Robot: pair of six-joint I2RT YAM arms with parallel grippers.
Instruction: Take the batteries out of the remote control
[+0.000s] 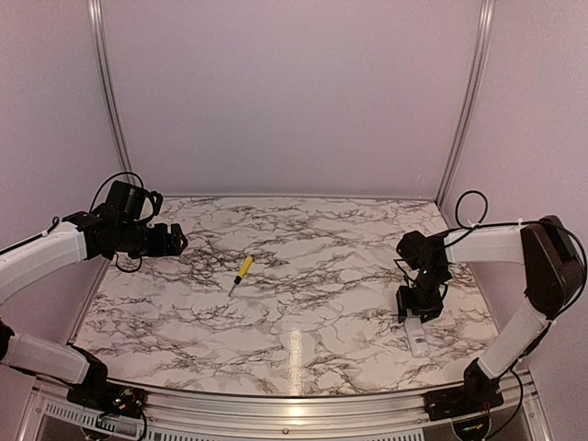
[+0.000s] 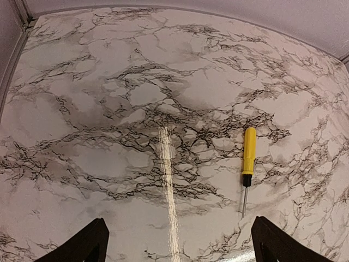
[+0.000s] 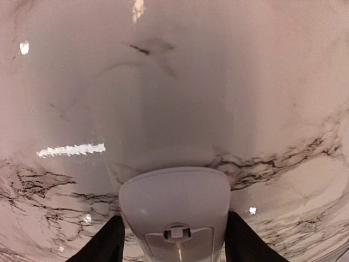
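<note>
The remote control (image 1: 418, 340) lies flat on the tabletop (image 1: 312, 230) at about four o'clock in the overhead view, its long axis running roughly from twelve to six. The right wrist view shows its rounded white end close up. There a battery cover (image 3: 178, 243) with a small latch tab looks seated flush, and no dark recess is exposed. No batteries show in any view, so they are most likely inside the remote. The right hand (image 1: 420, 310) hangs low over the twelve o'clock end of the remote, and its dark fingers (image 3: 103, 245) stand on either side of the white body, close against its long edges. I cannot tell whether they already pinch it or only bracket it. A yellow-handled screwdriver (image 1: 243, 269) lies alone near the middle of the tabletop, a little toward nine o'clock and well apart from the remote, its metal tip pointing toward seven o'clock. The left hand (image 1: 173, 241) hovers above the tabletop's nine o'clock edge, its fingers spread wide and holding nothing. By my reading the task has hardly begun. The remote is only being taken hold of, so opening the cover and lifting out both batteries are all left to do.
</note>
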